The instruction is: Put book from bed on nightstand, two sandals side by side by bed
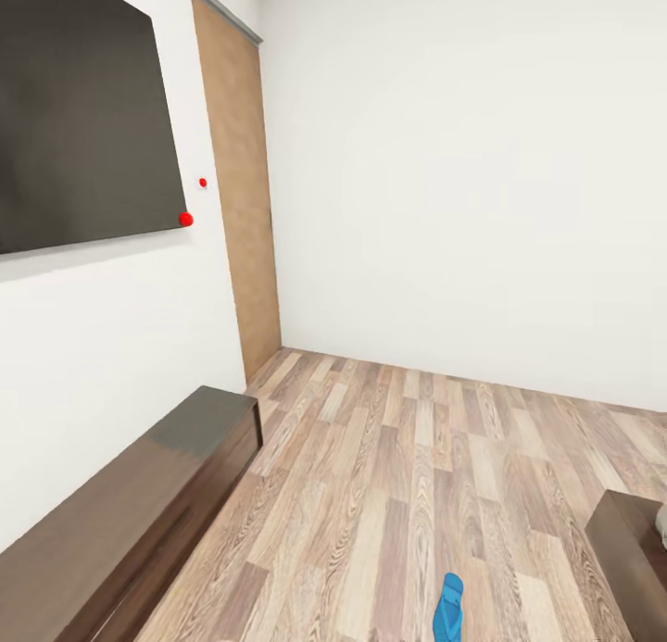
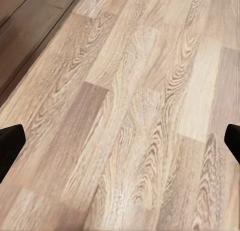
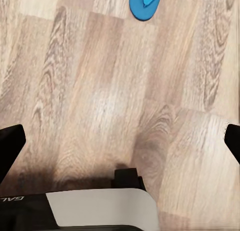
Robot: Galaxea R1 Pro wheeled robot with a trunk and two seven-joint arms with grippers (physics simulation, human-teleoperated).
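Standing in bedroom, looking at wood-plank floor [image 1: 389, 475] and long dark bench [image 1: 139, 512]. One blue sandal [image 1: 448, 608] lying on floor, ahead of right gripper [image 3: 120, 141], well apart from it. Both grippers hanging spread wide, left gripper [image 2: 120, 141] over bare planks, holding nothing. Bed corner [image 1: 630, 540] just showing. Judging as early: sandal not yet grasped, book move unconfirmed.

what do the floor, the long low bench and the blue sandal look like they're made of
Floor: wood planks or wood-look laminate, pale brown with printed-looking grain, a soft sheen. Bench along the wall: dark brown wood or veneer, smooth, its top catching a grey reflection. Sandal: bright blue, matte, probably foam or rubber; flat thin sole with a thong strap, as the right wrist view shows.
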